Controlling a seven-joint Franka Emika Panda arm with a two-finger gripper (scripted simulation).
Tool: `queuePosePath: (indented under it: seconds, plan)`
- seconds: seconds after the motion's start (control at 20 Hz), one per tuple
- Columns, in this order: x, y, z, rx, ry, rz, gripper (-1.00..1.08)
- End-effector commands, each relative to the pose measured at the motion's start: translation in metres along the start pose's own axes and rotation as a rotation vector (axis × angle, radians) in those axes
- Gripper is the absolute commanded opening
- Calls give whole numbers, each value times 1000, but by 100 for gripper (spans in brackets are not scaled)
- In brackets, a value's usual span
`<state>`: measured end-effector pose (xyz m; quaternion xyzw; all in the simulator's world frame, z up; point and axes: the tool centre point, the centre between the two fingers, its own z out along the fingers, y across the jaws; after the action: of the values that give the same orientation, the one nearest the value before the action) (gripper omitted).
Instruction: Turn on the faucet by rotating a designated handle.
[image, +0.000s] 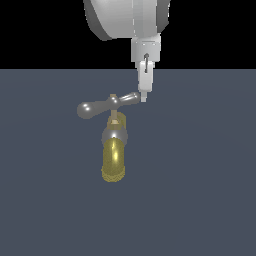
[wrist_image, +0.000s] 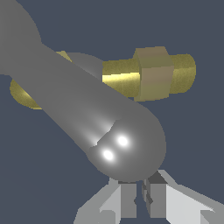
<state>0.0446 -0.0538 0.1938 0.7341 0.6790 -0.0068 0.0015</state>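
Observation:
The faucet (image: 114, 150) stands on the grey floor, its brass-yellow spout (image: 113, 160) curving toward the camera below a grey collar. Its handle (image: 107, 104), a grey crossbar with knob ends, sits on top and slants up toward the exterior view's right. My gripper (image: 143, 98) hangs from above, fingers close together, its tips touching the crossbar's right knob end (image: 135, 97). In the wrist view the knob end (wrist_image: 127, 144) fills the middle, right in front of my gripper (wrist_image: 140, 197), with the brass stem (wrist_image: 148, 74) behind. The jaws hold nothing.
The flat dark grey floor (image: 200, 190) spreads all around the faucet. The arm's white wrist (image: 145, 50) comes down from the top of the exterior view.

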Motion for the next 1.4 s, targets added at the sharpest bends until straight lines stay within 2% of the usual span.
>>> queuePosePath:
  seconds: [0.0,0.1,0.15,0.9,0.95,1.0,1.35]
  plan:
    - [36,9,-2,-6,12,-45,-100]
    - [39,12,-3,-7,12,-46,-100]
    - [7,7,0,0,-1,-3,-100]
    - [125,19,-4,-7,12,-46,-100]
    - [125,19,-4,-7,12,-46,-100]
    - [67,26,-1,-10,-13,27,-100]
    - [105,7,-2,-9,-6,5,-100]
